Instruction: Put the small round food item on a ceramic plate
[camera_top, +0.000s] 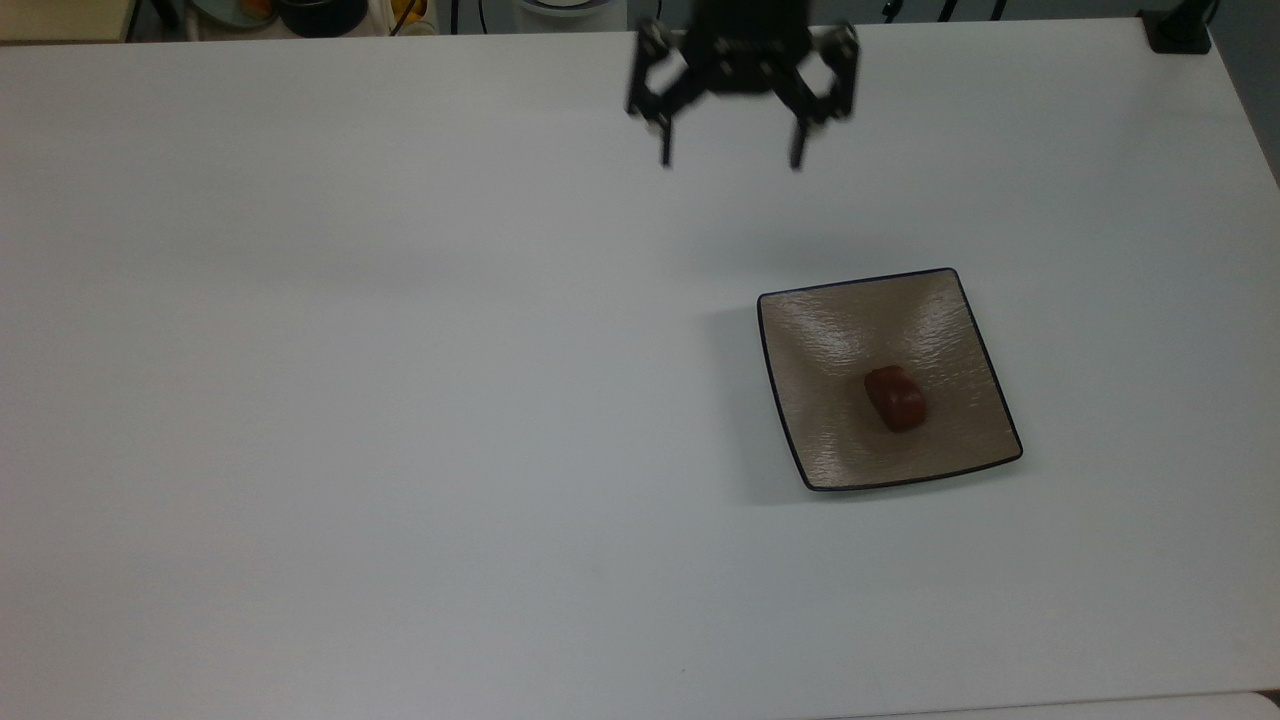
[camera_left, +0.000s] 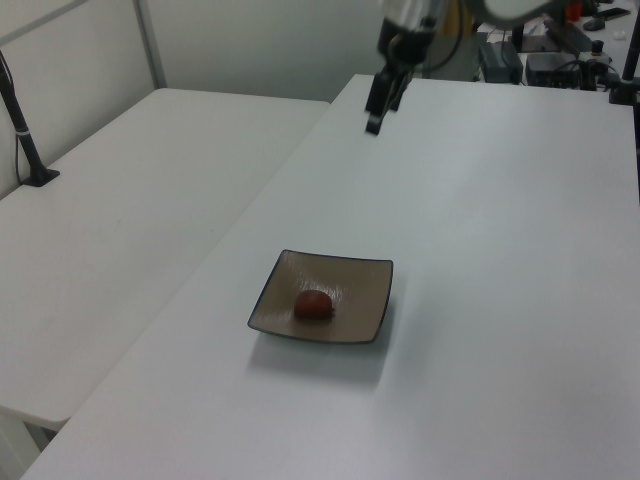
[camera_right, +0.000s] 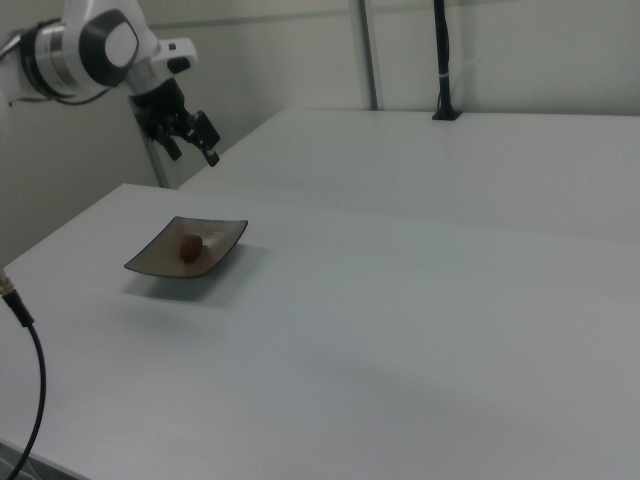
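Small round food item (camera_top: 895, 398) is seen resting near centre of ceramic plate (camera_top: 830, 330), long axis approx. along the top view's vertical. Gripper (camera_top: 730, 158) is held high, empty, fingers spread, well apart toward the top view's upper left; placement is judged done.

My gripper (camera_top: 730, 155) hangs high in the air with its two black fingers (camera_top: 665, 150) spread wide apart and pointing down, holding nothing. In the right view my white wrist (camera_right: 95, 45) sits above and behind the gripper (camera_right: 195, 140), angling it downward.
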